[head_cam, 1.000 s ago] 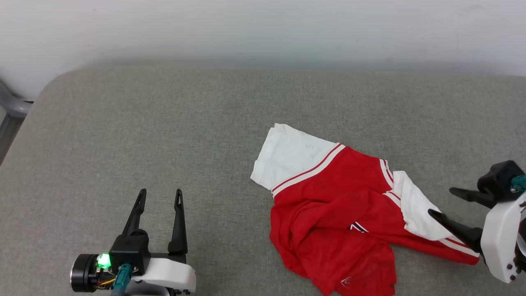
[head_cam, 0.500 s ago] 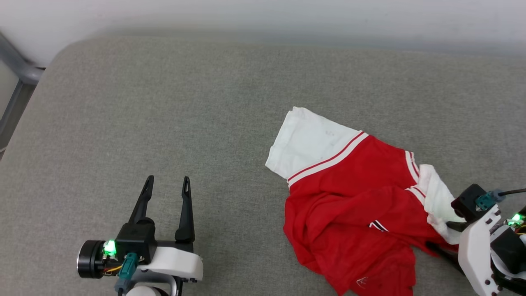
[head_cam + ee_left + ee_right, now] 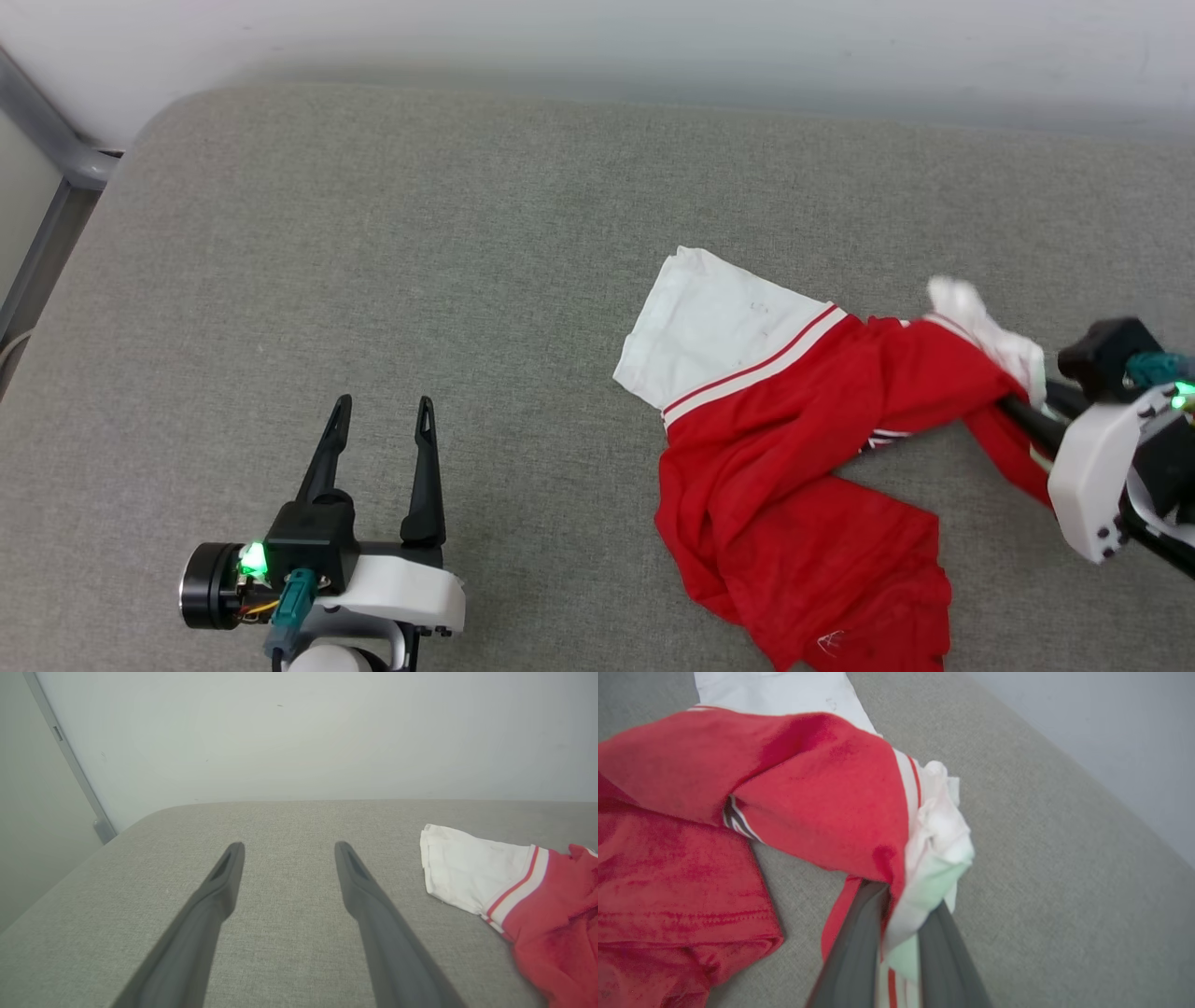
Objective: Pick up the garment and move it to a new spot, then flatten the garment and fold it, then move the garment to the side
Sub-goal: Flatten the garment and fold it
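Left claw (image 3: pixel 385 403) black, white wrist shell (image 3: pixel 401 593) (green LED (image 3: pixel 252 558)).

No legible text, even on garment (image 3: pixel 794 523)

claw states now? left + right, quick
Left claw: open, holding nothing.
Right claw: shut on the red T-shirt, pinching it at the bunched white sleeve.
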`<state>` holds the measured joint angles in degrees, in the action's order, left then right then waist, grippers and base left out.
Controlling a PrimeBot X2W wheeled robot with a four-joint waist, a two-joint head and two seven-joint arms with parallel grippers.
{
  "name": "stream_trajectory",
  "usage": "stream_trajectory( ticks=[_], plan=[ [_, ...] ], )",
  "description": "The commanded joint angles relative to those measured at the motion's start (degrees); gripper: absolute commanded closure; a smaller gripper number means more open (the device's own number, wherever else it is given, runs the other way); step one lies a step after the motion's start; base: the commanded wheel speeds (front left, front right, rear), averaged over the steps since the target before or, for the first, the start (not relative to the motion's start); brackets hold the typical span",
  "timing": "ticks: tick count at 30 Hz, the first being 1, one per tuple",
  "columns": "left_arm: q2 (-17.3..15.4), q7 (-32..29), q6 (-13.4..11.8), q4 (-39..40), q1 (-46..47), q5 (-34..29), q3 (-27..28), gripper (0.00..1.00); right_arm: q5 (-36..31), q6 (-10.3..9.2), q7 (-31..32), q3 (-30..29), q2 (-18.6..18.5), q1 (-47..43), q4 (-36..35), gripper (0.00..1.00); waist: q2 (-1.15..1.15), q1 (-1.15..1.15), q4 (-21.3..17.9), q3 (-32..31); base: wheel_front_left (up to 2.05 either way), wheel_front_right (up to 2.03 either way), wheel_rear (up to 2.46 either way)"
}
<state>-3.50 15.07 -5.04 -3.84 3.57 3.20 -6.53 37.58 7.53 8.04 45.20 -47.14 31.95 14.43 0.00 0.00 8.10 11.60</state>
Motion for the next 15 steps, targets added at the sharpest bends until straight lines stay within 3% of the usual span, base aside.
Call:
stream_trajectory(
  ticks=[1, 7, 15],
  plan=[
    [0.0, 0.1, -0.1, 0.0, -0.2, 0.1, 0.2, 0.0, -0.5, -0.08, -0.9, -0.2, 0.8, 0.8, 0.0, 1.0, 0.0, 0.0, 0.0, -0.2, 0.0, 0.0, 0.0],
    [0.1, 0.1, -0.1, 0.1, -0.6, 0.0, 0.4, 0.0, -4.2, -0.08, -8.1, -5.7, 5.3, 4.0, 2.8, 1.0, 0.0, 0.0, 0.1, -0.8, 0.0, 0.0, 0.0],
    [0.3, 0.1, -0.4, -0.7, -2.6, 0.8, 0.5, 0.0, -5.3, -0.08, -19.8, -24.1, 14.6, -5.6, 13.7, 1.0, 0.0, 0.0, -0.2, -2.4, 0.0, 0.0, 0.0]
  ],
)
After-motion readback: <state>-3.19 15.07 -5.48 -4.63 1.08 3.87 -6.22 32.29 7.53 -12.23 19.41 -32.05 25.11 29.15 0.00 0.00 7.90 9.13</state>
